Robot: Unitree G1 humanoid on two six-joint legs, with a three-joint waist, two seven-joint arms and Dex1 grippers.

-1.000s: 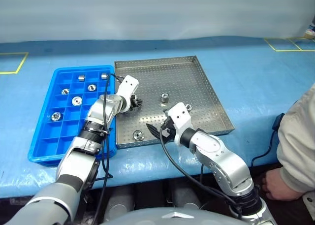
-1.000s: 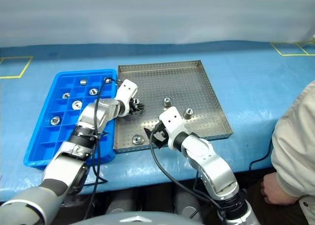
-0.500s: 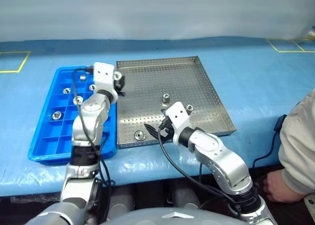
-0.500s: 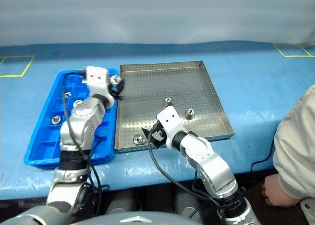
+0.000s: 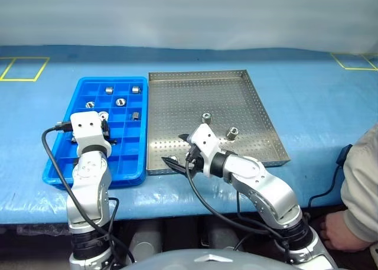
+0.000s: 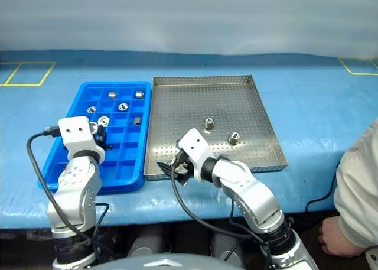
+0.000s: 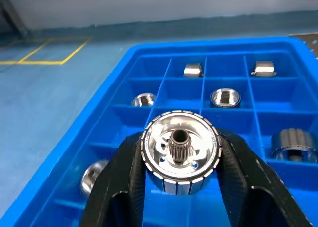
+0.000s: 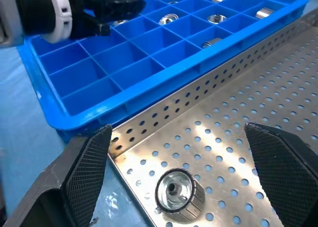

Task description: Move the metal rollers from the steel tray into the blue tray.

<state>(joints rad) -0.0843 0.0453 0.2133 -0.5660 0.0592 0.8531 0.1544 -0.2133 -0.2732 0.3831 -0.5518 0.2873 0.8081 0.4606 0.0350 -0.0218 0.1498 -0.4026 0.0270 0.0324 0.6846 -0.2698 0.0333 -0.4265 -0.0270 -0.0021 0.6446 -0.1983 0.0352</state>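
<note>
Steel roller (image 7: 180, 158), pinched in the left pincer (image 7: 180, 197) over the blue tray (image 5: 57, 163) near its left edge, could drop into an occupied cell if let go early. Right pincer (image 8: 181, 172), splayed empty, straddles another roller (image 8: 175, 193) at the steel tray's (image 5: 260, 113) near-left corner, detail its wrist view makes clear.
</note>
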